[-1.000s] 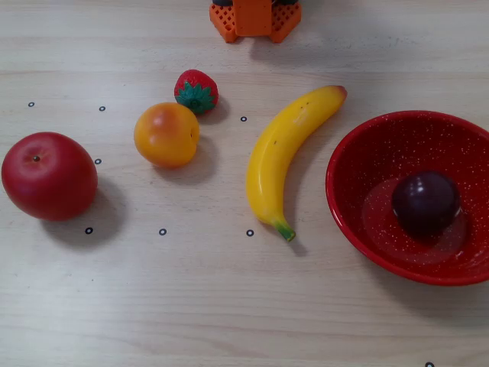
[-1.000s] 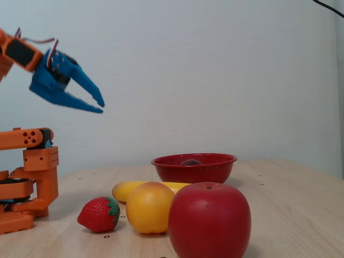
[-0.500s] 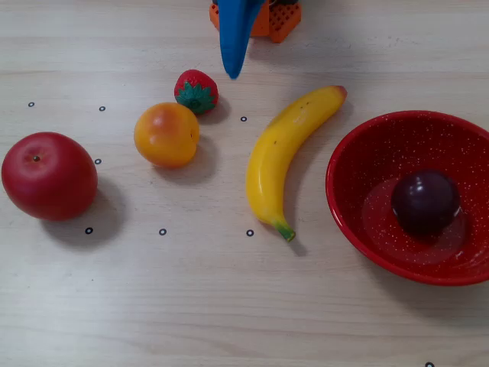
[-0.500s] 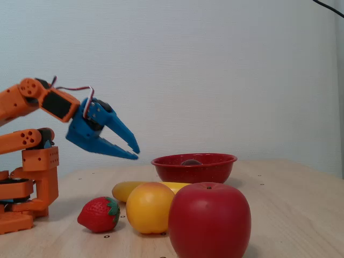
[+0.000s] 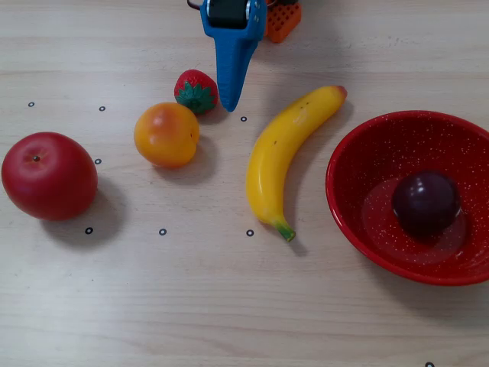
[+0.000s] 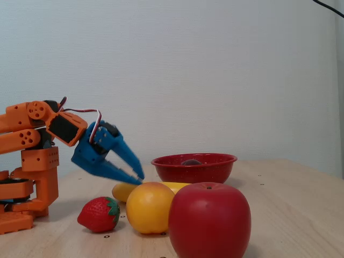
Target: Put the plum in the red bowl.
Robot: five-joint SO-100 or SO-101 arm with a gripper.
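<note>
The dark purple plum (image 5: 425,200) lies inside the red speckled bowl (image 5: 365,141) at the right of a fixed view. In the other fixed view only the plum's top (image 6: 191,161) shows above the bowl's rim (image 6: 193,171). My blue gripper (image 5: 229,103) is at the top centre, far left of the bowl, and points down next to the strawberry. In the side-on fixed view the gripper (image 6: 140,179) hangs above the table with its tips nearly together and holds nothing.
A yellow banana (image 5: 286,149) lies between gripper and bowl. A strawberry (image 5: 195,91), an orange-yellow fruit (image 5: 166,134) and a red apple (image 5: 49,175) sit to the left. The orange arm base (image 6: 32,166) stands at the left of the side-on view.
</note>
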